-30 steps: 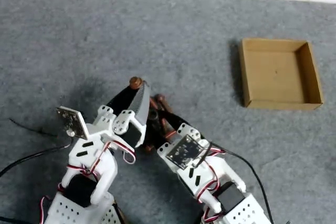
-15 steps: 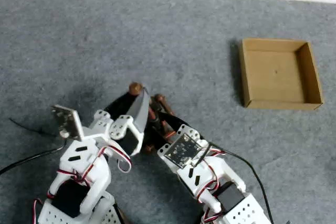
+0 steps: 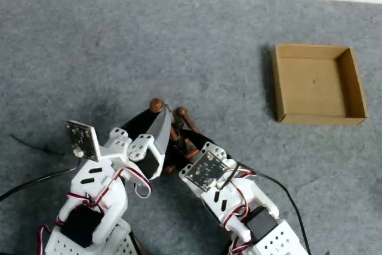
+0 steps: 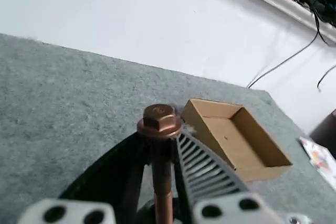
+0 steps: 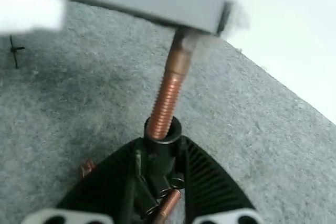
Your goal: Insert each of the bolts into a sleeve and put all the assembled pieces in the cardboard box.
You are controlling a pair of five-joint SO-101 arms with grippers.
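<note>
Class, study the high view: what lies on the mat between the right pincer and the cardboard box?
Nothing: the high view shows bare grey mat from the right pincer to the cardboard box.

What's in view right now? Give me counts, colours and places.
bolt: one, copper, in the left gripper, tip in the sleeve's mouth.
loose bolts: at least two, copper, on the mat below the grippers.
sleeve: one, black, in the right gripper.
box: one, brown, empty, on the mat apart from the arms.
mat: one, grey, over the table.
left gripper: shut on the bolt.
right gripper: shut on the sleeve.
</note>
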